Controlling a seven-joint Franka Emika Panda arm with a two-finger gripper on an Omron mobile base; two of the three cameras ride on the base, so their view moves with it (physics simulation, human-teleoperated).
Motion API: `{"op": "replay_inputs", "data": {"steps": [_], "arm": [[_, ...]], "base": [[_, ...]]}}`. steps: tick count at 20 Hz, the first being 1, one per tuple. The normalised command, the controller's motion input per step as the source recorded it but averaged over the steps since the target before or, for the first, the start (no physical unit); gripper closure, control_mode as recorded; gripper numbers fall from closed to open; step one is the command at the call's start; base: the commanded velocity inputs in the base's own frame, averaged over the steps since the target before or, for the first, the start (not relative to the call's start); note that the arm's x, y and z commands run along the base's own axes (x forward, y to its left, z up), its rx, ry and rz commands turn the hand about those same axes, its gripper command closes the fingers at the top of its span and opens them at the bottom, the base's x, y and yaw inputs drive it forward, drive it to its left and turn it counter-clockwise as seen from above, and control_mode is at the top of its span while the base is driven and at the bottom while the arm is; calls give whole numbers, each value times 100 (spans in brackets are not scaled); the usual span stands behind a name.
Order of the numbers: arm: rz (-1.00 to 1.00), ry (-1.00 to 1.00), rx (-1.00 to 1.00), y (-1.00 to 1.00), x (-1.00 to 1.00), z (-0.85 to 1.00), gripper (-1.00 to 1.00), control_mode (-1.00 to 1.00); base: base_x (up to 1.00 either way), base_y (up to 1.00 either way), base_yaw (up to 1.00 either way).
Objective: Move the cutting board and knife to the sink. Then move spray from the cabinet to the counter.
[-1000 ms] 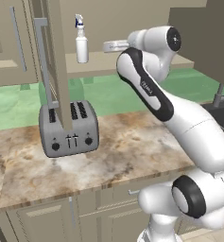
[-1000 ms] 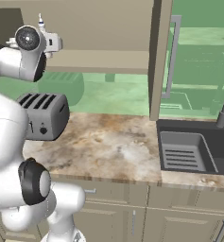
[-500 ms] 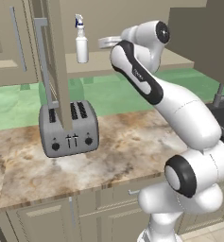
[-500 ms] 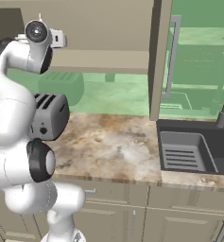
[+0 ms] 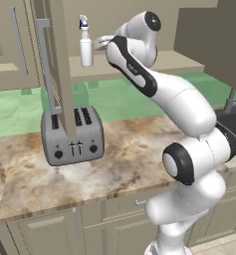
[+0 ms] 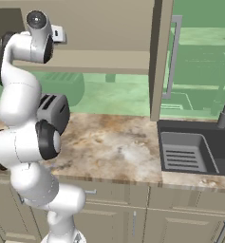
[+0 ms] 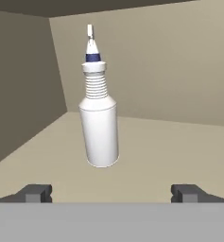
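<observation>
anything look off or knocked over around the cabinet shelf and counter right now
Nothing stands out. The spray stands upright on the cabinet shelf, with the open gripper short of it and not touching. The toaster sits upright on the counter, and no spill shows.

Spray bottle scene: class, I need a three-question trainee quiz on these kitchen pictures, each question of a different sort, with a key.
1. True or false: the gripper is shut on the spray.
2. Where does the spray stand? A) cabinet shelf B) counter C) sink
3. Fill in: the appliance on the counter below the cabinet is a ____.

Key: 1 false, the jaws are open and the bottle stands ahead of them; 2 A; 3 toaster.
</observation>
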Motion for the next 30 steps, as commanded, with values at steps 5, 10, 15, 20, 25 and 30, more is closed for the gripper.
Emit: {"op": "replay_inputs", "data": {"steps": [5, 10, 15, 20, 25, 30], "arm": [[0, 6, -11, 24, 25, 8, -100, -100], [0, 0, -5, 8, 19, 9, -100, -100], [0, 0, 0, 2, 15, 0, -100, -100], [0, 0, 0, 10, 16, 0, -100, -100], [0, 0, 0, 13, 15, 0, -100, -100], [0, 0, 0, 16, 16, 0, -100, -100]], "base": [[0, 0, 0], [0, 0, 0], [0, 0, 0], [0, 0, 0], [0, 0, 0], [0, 0, 0]]}}
